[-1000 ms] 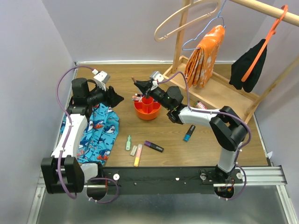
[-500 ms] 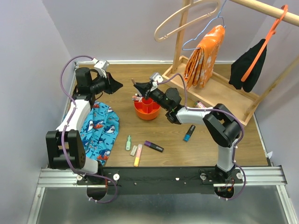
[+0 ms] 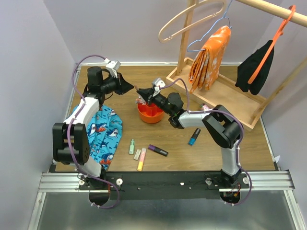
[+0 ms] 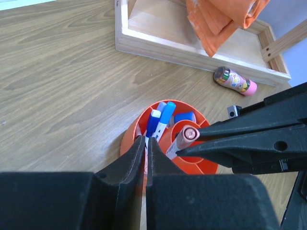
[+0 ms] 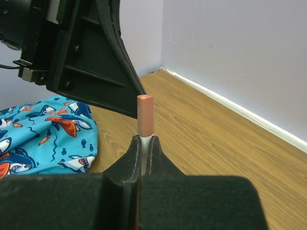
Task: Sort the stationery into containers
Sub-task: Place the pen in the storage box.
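Wooden table (image 3: pixel 211 148) below me, red-orange bowl (image 3: pixel 151 118) mid-surface, blue-capped markers (image 4: pixel 160 117) standing inside. My right gripper (image 5: pixel 143 141) pinches a pink-capped marker (image 5: pixel 145 115) over the bowl. My left gripper (image 4: pixel 146 141) hovers beside it, fingers nearly pressed together, empty.

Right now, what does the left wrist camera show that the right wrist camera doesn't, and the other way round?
Only the left wrist view: the red-orange bowl with blue markers standing in it, the wooden rack base, and a colourful tube lying beside that base. Only the right wrist view: the shark-print cloth. Both: the pink-capped marker pinched in the right claw, and the wooden table.
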Motion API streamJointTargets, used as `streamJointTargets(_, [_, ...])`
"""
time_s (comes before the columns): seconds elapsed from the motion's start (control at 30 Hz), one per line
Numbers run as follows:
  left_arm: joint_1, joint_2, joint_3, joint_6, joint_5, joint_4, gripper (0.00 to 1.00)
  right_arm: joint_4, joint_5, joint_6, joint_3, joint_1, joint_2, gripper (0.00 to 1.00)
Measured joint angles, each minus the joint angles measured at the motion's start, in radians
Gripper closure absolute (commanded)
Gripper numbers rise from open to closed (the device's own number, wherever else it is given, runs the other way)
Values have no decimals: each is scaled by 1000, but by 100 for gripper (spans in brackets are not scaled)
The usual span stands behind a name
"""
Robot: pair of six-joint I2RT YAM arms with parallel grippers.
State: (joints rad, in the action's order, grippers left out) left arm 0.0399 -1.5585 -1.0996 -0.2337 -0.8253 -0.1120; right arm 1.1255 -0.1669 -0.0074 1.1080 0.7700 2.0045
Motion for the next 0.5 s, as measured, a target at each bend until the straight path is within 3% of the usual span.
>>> streamJointTargets(0.5, [41,-51,-23,-4,-8,-26,87,13,-1,3,0,-13,52,99])
